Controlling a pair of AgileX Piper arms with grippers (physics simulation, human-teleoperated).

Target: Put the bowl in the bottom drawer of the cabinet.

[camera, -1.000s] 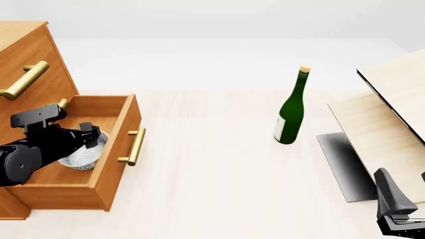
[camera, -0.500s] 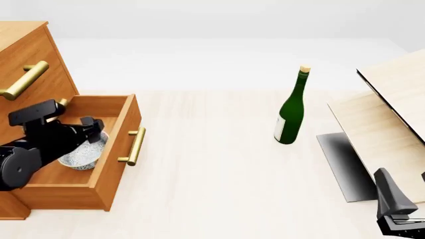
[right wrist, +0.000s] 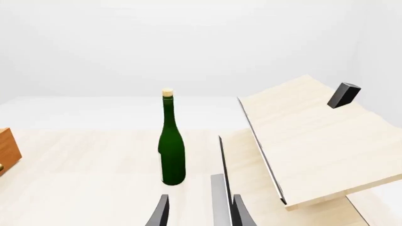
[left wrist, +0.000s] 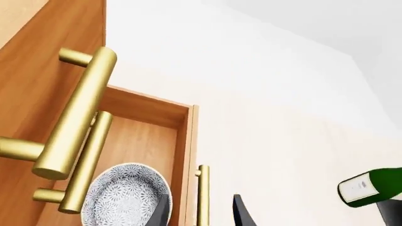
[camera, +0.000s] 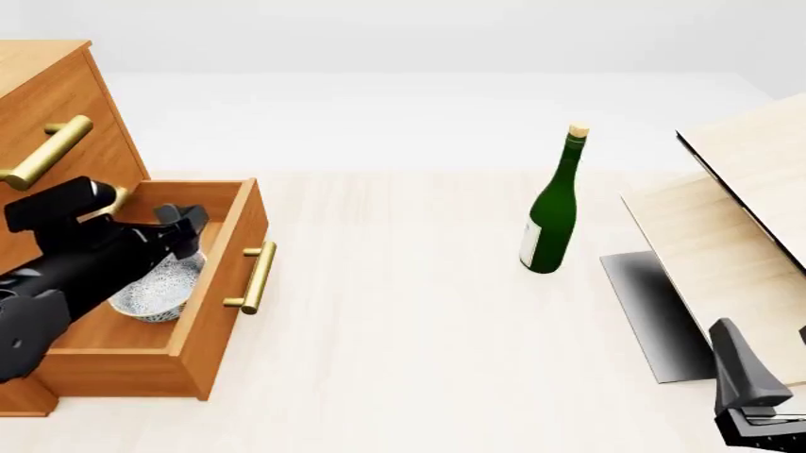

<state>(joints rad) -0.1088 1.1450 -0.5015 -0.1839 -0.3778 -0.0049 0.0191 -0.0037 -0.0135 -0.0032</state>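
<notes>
pale table [camera: 403,311], bowl [camera: 161,291] in bottom drawer [camera: 214,311], left fingers [camera: 189,225] parted, empty

Front view looks down the table; all three share the bottle [camera: 549,217].

My left arm reaches in from the left side, and my left gripper [camera: 187,226] has its fingers spread apart, holding nothing. My right gripper [camera: 764,401] rests low at the right side, fingers parted.
</notes>
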